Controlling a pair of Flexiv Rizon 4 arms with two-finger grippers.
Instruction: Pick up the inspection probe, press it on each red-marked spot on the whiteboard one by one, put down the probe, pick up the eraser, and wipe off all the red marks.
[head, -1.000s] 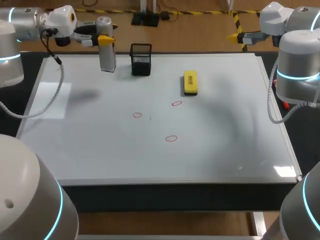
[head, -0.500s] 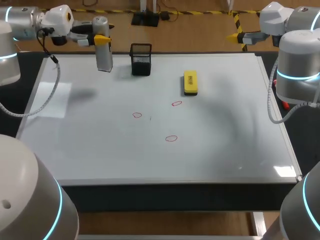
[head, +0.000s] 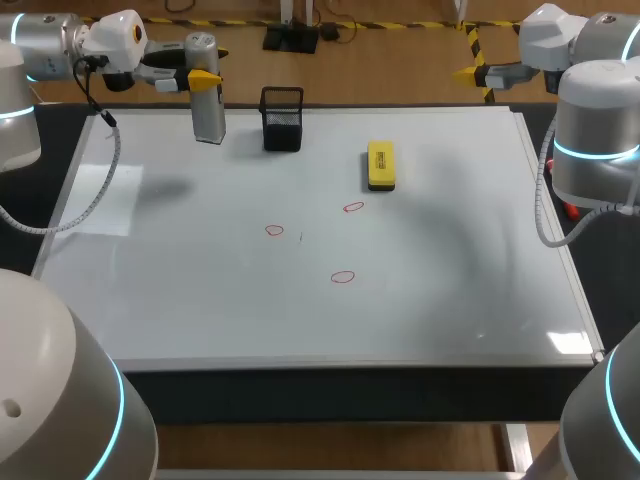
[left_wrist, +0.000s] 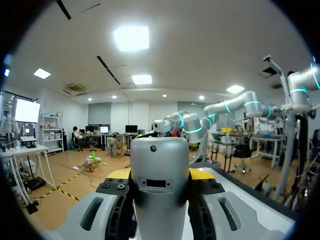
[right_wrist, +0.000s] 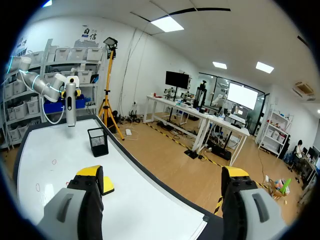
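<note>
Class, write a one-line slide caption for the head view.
Left end effector holds the probe above the whiteboard; three red marks, eraser untouched.

A dark table (head: 330, 395) stands brightly, unevenly lit.

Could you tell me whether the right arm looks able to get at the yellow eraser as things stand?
Probably yes: the eraser lies alone on the whiteboard, with nothing between it and the open right hand.

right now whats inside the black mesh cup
Nothing sticks up past the rim of the cup, and it looks empty. Its floor is hidden by the dark mesh wall. The probe is not in it; the left end effector holds it.
</note>
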